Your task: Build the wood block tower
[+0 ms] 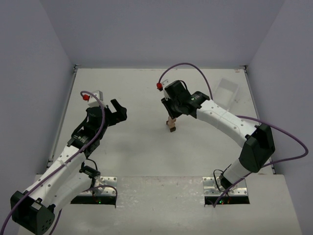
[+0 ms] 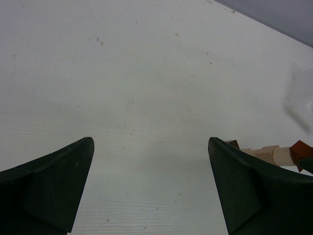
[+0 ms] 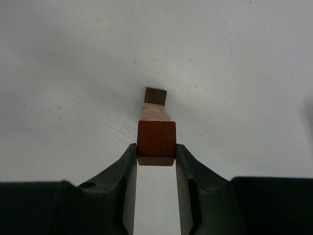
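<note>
Closest to us, in the right wrist view, the right gripper (image 3: pixel 156 152) pinches a reddish-brown cube (image 3: pixel 156 139) between narrowly set fingers (image 3: pixel 122 171), one pad on each side face. We judge the grip sits square on the cube so that it can land flush on the stack beneath. That stack, the wood block tower (image 1: pixel 171 125), stands near the middle of the table (image 1: pixel 142 152), directly under the right gripper. We look straight down its length: pale blocks (image 3: pixel 155 113) under the cube and a dark brown block (image 3: pixel 155 95) at the foot. We cannot tell whether the cube already rests on the pale blocks or hangs just above them.

The left gripper (image 2: pixel 149 143) hovers with its fingers spread wide and nothing between them. It is well apart from the tower, seemingly so as not to knock it.

Our count: one reddish-brown cube, one dark brown block, at least two pale blocks (the joints are hard to read), one clear tray (image 1: pixel 227 90) at the far right, and two grippers.
</note>
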You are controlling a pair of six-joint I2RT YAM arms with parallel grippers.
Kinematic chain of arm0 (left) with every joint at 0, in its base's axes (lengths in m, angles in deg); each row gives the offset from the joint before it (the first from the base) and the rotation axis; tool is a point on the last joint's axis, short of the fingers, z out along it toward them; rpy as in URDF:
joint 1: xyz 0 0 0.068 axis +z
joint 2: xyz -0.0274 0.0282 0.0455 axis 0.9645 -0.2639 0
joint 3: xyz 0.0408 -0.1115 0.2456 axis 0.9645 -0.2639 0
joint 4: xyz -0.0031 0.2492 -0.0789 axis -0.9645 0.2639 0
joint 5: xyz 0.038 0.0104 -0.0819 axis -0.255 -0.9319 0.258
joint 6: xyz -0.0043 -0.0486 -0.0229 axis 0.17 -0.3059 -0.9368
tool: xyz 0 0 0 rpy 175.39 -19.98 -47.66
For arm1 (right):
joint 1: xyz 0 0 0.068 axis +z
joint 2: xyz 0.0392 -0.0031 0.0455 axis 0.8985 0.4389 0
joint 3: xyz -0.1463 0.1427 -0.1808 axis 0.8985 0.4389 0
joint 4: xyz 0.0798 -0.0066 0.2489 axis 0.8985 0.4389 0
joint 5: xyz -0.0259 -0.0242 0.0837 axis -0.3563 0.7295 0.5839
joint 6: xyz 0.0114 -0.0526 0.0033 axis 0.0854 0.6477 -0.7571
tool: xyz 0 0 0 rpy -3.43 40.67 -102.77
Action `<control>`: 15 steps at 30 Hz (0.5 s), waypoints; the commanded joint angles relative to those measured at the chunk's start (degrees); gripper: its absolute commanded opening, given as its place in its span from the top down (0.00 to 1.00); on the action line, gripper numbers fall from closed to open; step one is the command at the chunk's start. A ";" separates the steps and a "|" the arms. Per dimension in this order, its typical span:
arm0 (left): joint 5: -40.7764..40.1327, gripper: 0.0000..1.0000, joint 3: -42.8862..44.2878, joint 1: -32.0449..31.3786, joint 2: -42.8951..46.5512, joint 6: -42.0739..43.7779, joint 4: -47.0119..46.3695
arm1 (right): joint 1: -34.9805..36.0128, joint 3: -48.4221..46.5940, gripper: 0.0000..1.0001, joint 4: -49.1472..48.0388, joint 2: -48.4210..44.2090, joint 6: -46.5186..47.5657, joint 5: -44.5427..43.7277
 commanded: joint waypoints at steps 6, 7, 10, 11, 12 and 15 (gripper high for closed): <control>-0.08 0.00 0.08 0.42 1.01 0.12 -2.16 | 0.44 -1.29 0.86 -1.28 0.62 -0.77 -1.40; -0.08 0.00 0.12 0.42 0.97 0.12 -2.16 | 0.40 -1.29 0.86 -1.28 0.65 -0.77 -1.28; -0.08 0.00 0.07 0.42 0.86 0.12 -2.25 | 0.37 -1.39 0.85 -1.28 0.78 -0.94 -1.16; -0.15 0.00 0.07 0.42 0.92 0.12 -2.25 | 0.43 -1.45 0.84 -1.21 0.85 -0.94 -0.96; -0.03 0.00 0.07 0.42 0.94 0.12 -2.25 | 0.45 -1.47 0.83 -1.20 0.87 -0.94 -1.05; 0.01 0.00 0.10 0.42 1.08 0.07 -2.07 | 0.40 -1.52 0.78 -1.06 0.76 -1.33 -1.38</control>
